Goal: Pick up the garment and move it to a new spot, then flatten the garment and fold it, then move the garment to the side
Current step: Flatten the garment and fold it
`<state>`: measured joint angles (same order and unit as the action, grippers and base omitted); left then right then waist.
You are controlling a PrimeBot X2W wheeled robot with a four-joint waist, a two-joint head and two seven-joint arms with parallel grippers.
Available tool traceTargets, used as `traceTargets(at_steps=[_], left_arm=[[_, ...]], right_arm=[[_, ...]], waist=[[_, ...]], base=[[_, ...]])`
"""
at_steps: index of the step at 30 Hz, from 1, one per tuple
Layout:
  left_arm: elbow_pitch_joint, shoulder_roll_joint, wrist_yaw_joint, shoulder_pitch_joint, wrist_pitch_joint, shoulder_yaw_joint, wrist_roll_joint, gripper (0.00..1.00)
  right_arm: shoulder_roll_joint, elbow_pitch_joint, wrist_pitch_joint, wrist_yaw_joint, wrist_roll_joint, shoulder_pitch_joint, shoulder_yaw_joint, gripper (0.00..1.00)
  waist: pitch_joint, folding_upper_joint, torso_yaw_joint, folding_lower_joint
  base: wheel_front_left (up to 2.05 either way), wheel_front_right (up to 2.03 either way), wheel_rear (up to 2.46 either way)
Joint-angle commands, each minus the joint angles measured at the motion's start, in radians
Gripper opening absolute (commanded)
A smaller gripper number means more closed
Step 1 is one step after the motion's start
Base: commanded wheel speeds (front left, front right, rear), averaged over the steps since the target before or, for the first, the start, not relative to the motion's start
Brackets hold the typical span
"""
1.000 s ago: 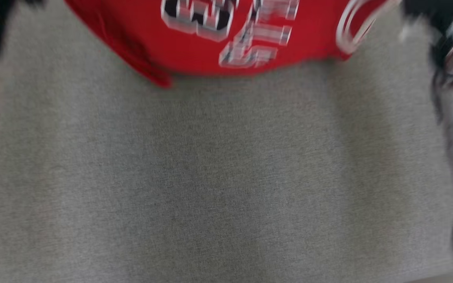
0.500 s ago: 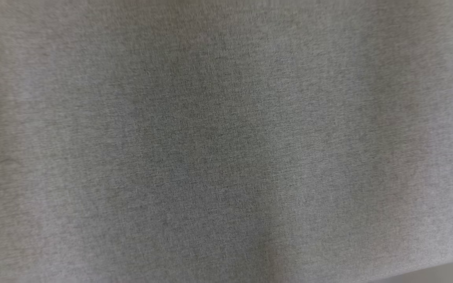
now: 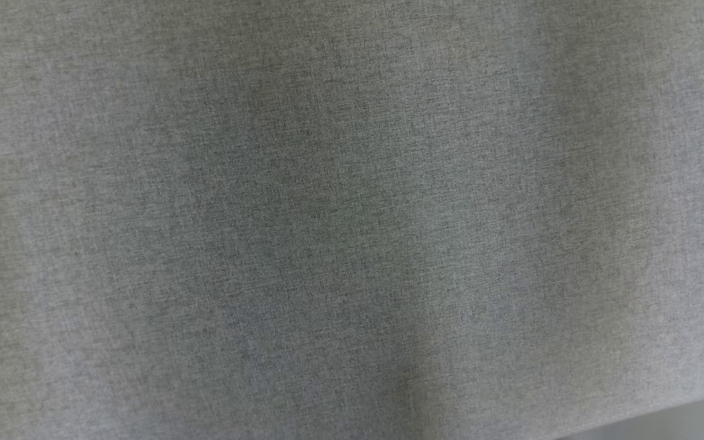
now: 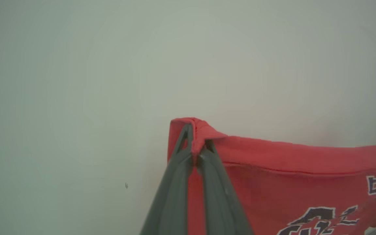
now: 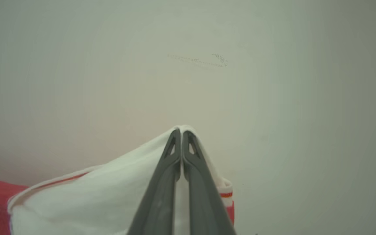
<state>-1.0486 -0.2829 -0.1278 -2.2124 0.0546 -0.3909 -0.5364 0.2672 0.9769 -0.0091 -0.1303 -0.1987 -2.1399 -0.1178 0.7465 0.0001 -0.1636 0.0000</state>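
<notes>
Left pincer (image 4: pixel 197 138) pinches the red jersey's (image 4: pixel 289 163) hemmed corner, right pincer (image 5: pixel 181 133) its white sleeve (image 5: pixel 93 195); the jersey hangs aloft between them. Best lowered evenly, edge taut, onto the grey fabric surface (image 3: pixel 352 220)

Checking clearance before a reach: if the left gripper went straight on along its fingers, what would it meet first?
Past the garment corner pinched in the left gripper, the line runs to a plain pale surface, likely a wall. How far off is unclear.
</notes>
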Motion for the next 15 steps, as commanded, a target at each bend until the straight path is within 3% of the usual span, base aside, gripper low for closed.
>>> traceTargets(at_steps=[1, 15], left_arm=[[-0.016, 0.004, -0.001, -0.018, -0.008, -0.01, 0.008, 0.0], [-0.071, 0.004, -0.003, -0.036, -0.04, -0.032, -0.054, 0.0]], right_arm=[[-0.013, 0.016, -0.011, 0.0, 0.012, -0.014, -0.014, 0.0], [-0.008, 0.12, -0.065, 0.0, 0.009, -0.063, -0.049, 0.0]], waist=[[-0.001, -0.0001, -0.003, 0.0], [0.019, -0.0001, 0.003, 0.0]], base=[[0.0, 0.0, 0.0], [0.0, 0.0, 0.0]])
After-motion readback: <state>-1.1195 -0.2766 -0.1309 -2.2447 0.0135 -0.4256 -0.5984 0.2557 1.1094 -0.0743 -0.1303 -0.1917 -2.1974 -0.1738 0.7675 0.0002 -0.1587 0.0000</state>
